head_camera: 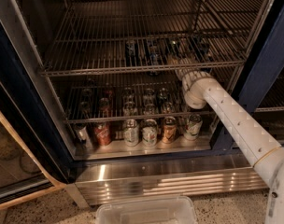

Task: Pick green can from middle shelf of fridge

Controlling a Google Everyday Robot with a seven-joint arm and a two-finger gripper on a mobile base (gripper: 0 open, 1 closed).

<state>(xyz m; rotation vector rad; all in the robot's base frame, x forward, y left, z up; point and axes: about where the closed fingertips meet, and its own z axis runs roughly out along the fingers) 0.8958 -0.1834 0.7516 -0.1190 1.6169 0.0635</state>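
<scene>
Four small drink cans stand in a row toward the back of the chrome wire middle shelf [86, 70] of the large dark-blue-framed fridge [20, 78]. The leftmost can [131, 48] shows a bluish label. Third in the row is the small dark green can [173, 46] with a silvery top rim, upright, right of the shelf's centre. No writing on any label can be read.

On the rack below, a front row runs from a silvery-white can through red, pale and brownish cans to a white-green can; their brands cannot be made out. A clear plastic bin [146, 211] lies on the floor under the shiny stainless base panel [188, 183].

The white gripper [180, 63] reaches in behind the shelf's front rail, just in front of the green can and slightly to its right. Whether it touches the can, and whether it is open or closed, cannot be told. The white perforated tubular arm [235, 125] slants from it down to the lower right corner.
</scene>
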